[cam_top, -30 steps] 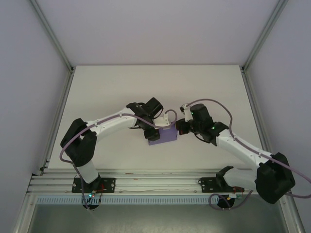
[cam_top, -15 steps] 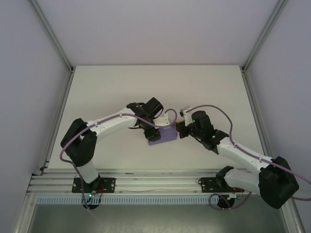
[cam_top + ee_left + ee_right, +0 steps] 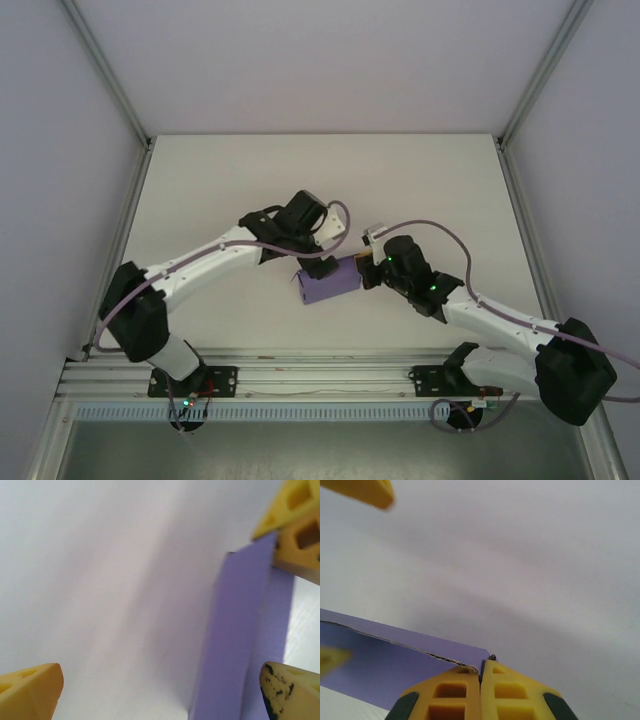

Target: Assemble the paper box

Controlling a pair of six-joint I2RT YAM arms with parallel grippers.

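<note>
Left pincer (image 3: 318, 262) pulled back, lavender paper box (image 3: 328, 284) rectangular

White arms (image 3: 200, 262) with black joints (image 3: 135, 322), lilac cables (image 3: 425, 223) and yellow claw fingers (image 3: 452, 697).

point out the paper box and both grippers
paper box (image 3: 328, 285): top view, its upper face
left gripper (image 3: 320, 266): top view, between its fingertips
right gripper (image 3: 481, 669): right wrist view, seam between shut fingers
</note>
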